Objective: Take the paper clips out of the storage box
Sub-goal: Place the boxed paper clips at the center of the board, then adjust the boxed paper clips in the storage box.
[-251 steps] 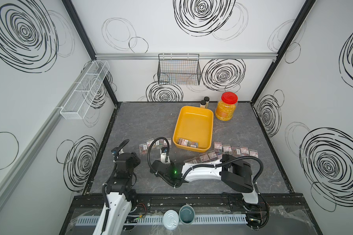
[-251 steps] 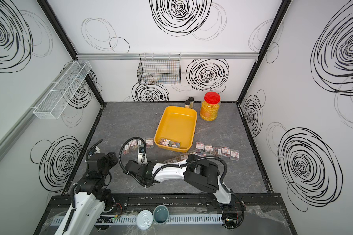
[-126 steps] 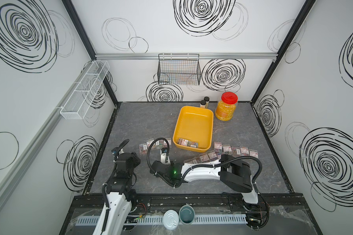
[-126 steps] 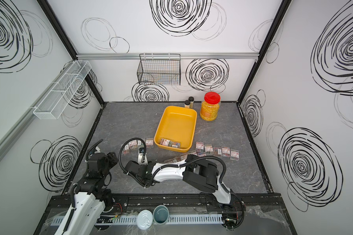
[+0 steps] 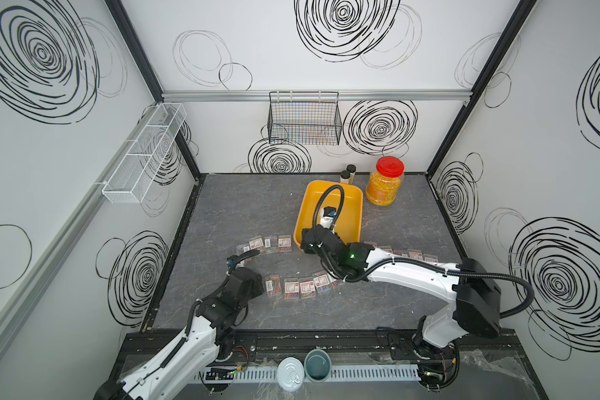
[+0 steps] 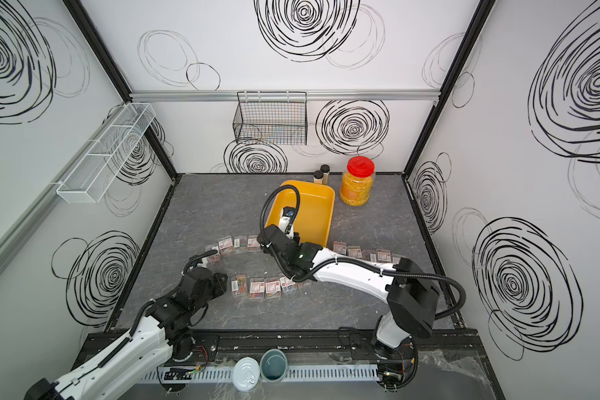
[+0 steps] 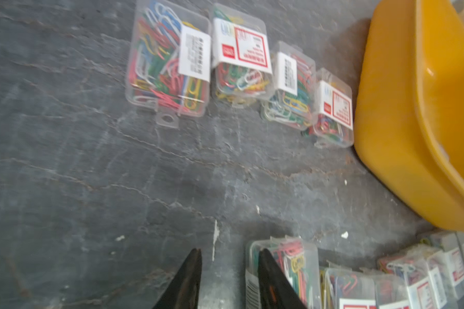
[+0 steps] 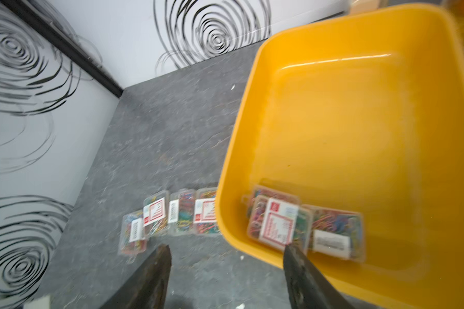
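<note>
The yellow storage box [image 5: 352,221] [image 8: 332,120] stands at the back middle of the table. A few clear cases of paper clips [image 8: 276,224] lie in its near corner. Several more cases lie on the table: a row left of the box [image 5: 267,244] [image 7: 241,58], a front row [image 5: 302,287] and a row to the right [image 5: 406,254]. My right gripper [image 8: 227,250] is open and empty, straddling the box's near left rim. My left gripper [image 7: 229,251] hangs low at the left end of the front row, slightly open over bare table, one finger beside a case [image 7: 292,259].
A red-lidded jar of yellow grains [image 5: 384,185] and two black-capped bottles [image 5: 347,173] stand behind the box. A black wire basket [image 5: 303,117] hangs on the back wall, a white mesh shelf [image 5: 146,152] on the left wall. A tin [image 5: 290,374] and cup [image 5: 317,363] sit on the front rail.
My right arm has swung back from the front left to the box's near corner, uncovering the front row of cases. My left arm has moved forward to that row.
</note>
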Robot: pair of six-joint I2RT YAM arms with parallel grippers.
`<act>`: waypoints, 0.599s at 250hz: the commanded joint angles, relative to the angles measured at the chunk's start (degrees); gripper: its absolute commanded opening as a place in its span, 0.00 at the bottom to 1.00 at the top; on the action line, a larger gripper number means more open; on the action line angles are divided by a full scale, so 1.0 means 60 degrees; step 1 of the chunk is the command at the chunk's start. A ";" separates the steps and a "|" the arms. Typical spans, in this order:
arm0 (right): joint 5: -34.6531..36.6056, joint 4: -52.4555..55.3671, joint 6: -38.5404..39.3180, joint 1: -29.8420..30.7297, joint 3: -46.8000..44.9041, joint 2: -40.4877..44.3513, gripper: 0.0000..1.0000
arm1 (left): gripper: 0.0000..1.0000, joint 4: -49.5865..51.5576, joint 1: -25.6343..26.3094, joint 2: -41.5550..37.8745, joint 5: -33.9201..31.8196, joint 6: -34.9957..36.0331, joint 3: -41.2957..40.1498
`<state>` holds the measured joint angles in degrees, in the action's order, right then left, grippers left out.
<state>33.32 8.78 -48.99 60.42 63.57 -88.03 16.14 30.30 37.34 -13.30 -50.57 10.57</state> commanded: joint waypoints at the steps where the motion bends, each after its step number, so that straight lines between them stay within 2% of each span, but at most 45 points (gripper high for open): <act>1: 0.0031 0.0167 0.0587 -0.0512 -0.0575 0.0546 0.69 | 0.34 0.0455 0.0545 0.0499 -0.1677 -0.0760 0.0444; 28: -0.0274 -0.0028 0.0800 -0.1174 -0.1059 0.1001 0.69 | 0.30 0.0754 0.0829 0.0635 -0.2060 -0.1018 0.0412; 63: -0.0759 -0.0318 0.1130 -0.1842 -0.1475 0.1261 0.69 | 0.24 -0.0009 0.1076 0.0145 -0.1437 -0.1263 -0.0124; 95: -0.0879 -0.0219 0.1290 -0.2132 -0.1534 0.1259 0.69 | 0.26 -0.0303 0.1482 -0.0159 -0.1429 -0.1631 -0.0413; 121: -0.1061 -0.0320 0.1445 -0.2283 -0.1629 0.1241 0.69 | 0.29 -0.0481 0.1661 0.0131 -0.1483 -0.1644 -0.0392; 150: -0.1253 -0.0258 0.1561 -0.2429 -0.1583 0.1078 0.69 | 0.26 -0.0669 0.1753 0.0845 -0.1398 -0.1545 -0.0202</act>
<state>27.33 7.94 -41.15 46.68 54.33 -81.78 15.00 40.12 39.13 -20.88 -58.85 8.62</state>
